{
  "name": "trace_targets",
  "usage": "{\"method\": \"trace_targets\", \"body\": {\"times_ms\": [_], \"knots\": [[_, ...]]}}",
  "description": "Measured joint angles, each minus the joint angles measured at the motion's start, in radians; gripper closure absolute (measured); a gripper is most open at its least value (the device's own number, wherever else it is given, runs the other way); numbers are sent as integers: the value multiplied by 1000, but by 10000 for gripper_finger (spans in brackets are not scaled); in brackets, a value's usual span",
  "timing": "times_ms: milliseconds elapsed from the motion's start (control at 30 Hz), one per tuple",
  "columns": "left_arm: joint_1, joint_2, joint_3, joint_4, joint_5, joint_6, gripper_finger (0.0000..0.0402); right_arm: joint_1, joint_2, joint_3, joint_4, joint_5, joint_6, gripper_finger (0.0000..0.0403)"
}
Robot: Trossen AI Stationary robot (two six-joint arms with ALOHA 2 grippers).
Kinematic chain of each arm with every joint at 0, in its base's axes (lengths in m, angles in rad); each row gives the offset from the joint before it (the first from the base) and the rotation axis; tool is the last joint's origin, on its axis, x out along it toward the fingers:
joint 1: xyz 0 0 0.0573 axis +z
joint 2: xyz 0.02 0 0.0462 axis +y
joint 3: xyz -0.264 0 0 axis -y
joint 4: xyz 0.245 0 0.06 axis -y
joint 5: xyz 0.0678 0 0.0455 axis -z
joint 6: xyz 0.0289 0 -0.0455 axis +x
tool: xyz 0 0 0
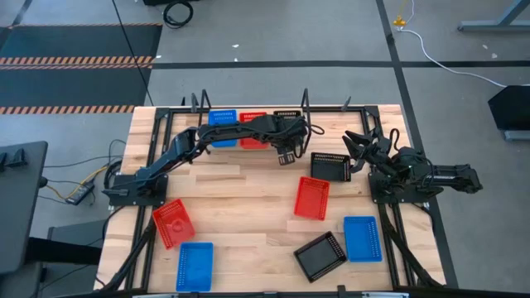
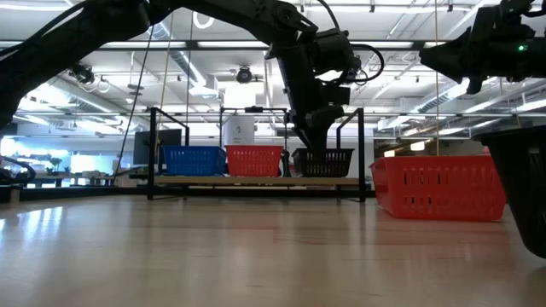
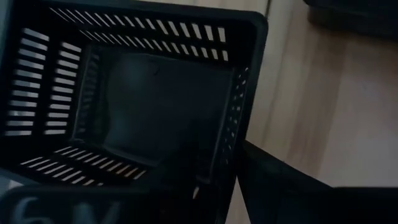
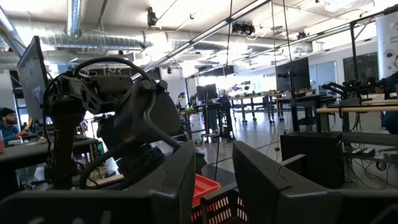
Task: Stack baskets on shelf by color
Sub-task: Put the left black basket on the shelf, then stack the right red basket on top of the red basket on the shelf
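Black, blue and red baskets (image 1: 319, 255) are scattered across the near tabletop. Farther back, the right gripper (image 1: 356, 147) is held spread and empty. On the far shelf (image 2: 256, 181), a black basket (image 2: 322, 162) is pinched by the left gripper (image 2: 314, 143); early release could tip it off.

Grey concrete floor (image 1: 273, 37) is stretching around the wooden table (image 1: 240, 211), crossed by dark seams. A black mat (image 1: 74, 62) edged with orange-and-black hazard stripes (image 1: 79, 60) is lying at one side. Cables (image 1: 178, 12) are trailing over the floor. Overhead, silver ducts (image 4: 74, 18) and long ceiling lights (image 2: 213, 47) are running across the open ceiling. Desks (image 4: 348, 109) and a dark monitor (image 4: 31, 68) are standing farther back, and daylight is glowing through distant windows (image 2: 51, 162).
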Motion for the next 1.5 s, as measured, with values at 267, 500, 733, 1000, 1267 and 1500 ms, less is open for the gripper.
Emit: {"method": "trace_targets", "body": {"times_ms": [267, 500, 733, 1000, 1267, 1500], "knots": [[-1, 0, 0, -2, -6, 1, 285, 0, 0, 0, 0, -16, 0, 289], [-5, -9, 61, -89, -10, 0, 285, 0, 0, 0, 0, -16, 0, 289], [-34, -15, 176, -155, -19, -33, 285, 0, 0, 0, 0, -17, 0, 289], [-107, -110, 171, -181, -123, -60, 285, 7, 0, 0, -9, -35, 18, 289], [-201, -159, 171, -159, -236, -69, 285, 7, 7, 0, -77, -143, 98, 289], [-272, -161, 171, -289, -241, -152, 285, 7, 84, 6, -107, -248, 187, 289]]}}
